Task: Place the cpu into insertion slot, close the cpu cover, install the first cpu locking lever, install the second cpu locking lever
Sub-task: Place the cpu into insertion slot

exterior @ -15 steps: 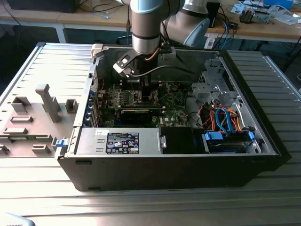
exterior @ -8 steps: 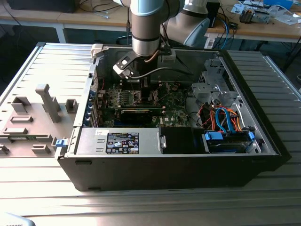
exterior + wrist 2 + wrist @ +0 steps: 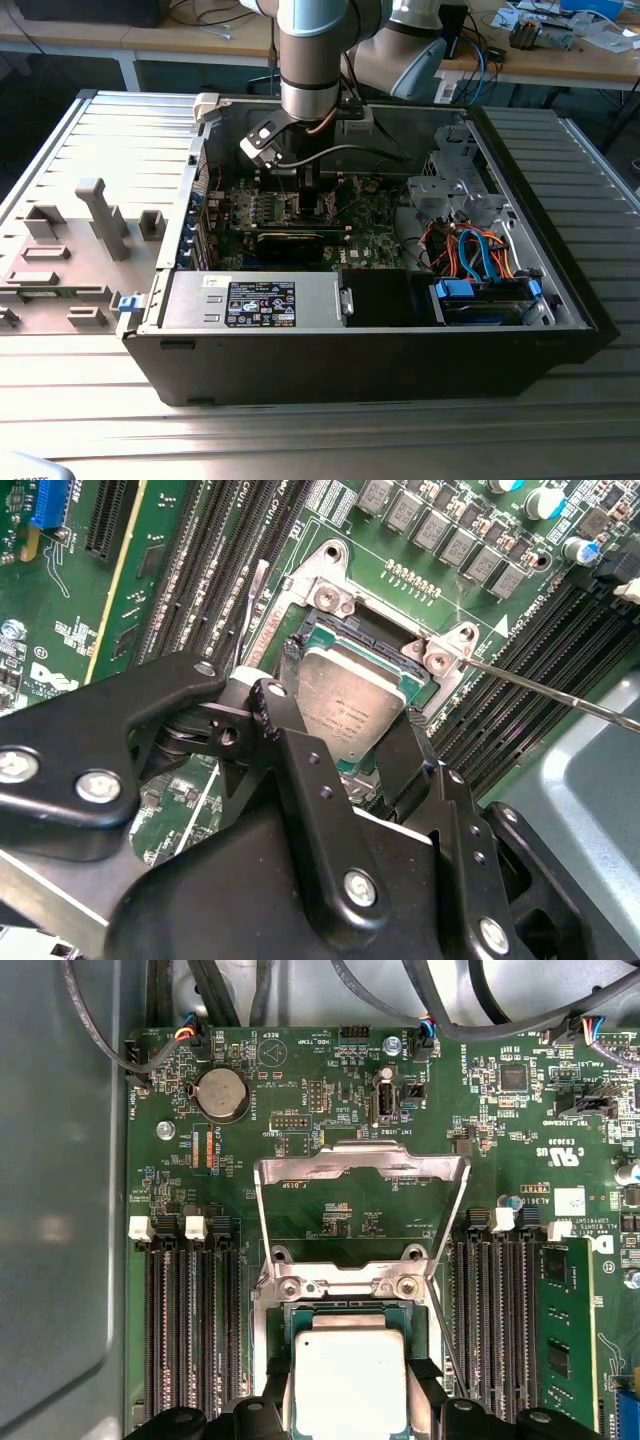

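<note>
Cpu [image 3: 350,1375] silvery, square, held flat, edges squared with insertion slot [image 3: 345,630], clamped between gripper [image 3: 352,700] fingers; cpu cover [image 3: 400,1163] swung open behind slot.

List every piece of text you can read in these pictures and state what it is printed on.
White lettering on the motherboard: BATTERY, HDD_TEMP; much of the rest too small to quote reliably.
Markings on the cpu: too faint to read.
Label on the silver box in the case: too small to read.
</note>
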